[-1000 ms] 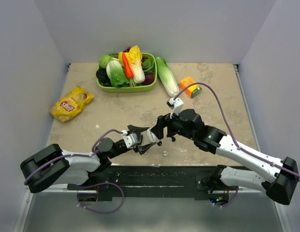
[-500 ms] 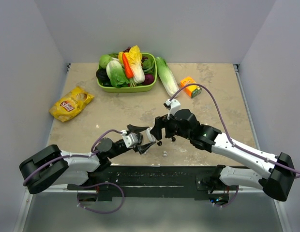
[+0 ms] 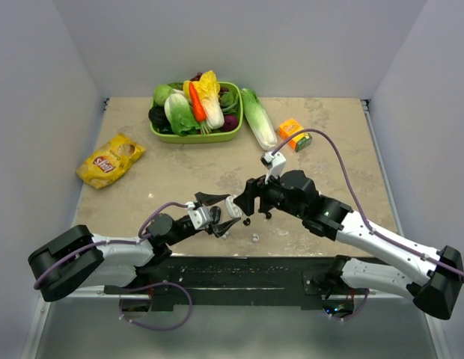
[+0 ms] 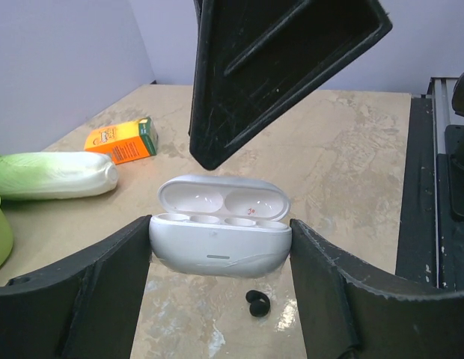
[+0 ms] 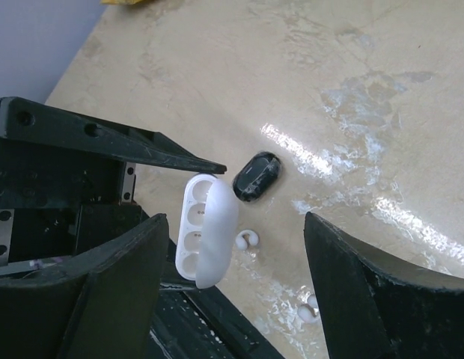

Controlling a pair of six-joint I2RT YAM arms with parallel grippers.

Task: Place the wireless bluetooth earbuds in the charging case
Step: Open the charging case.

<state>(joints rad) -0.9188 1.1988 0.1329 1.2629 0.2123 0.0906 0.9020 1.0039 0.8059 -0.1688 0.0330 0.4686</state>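
Note:
My left gripper (image 3: 221, 215) is shut on the white charging case (image 4: 220, 244), held by its ends well above the table with the lid open and the sockets empty. The case also shows in the right wrist view (image 5: 209, 228) and the top view (image 3: 233, 208). My right gripper (image 3: 245, 200) is open and empty, hovering just over the case. A black earbud (image 4: 256, 303) lies on the table under the case. In the right wrist view a glossy black case (image 5: 257, 176) and two white earbuds (image 5: 247, 239) (image 5: 308, 308) lie on the table. Two white buds show from above.
A green basket (image 3: 196, 137) of vegetables stands at the back. A napa cabbage (image 3: 259, 120) and an orange box (image 3: 295, 134) lie to its right. A yellow chips bag (image 3: 110, 159) lies at the left. The black base rail (image 3: 239, 273) runs along the near edge.
The right arm swung slightly left and came back. The left gripper has edged a little left, still holding the open case.

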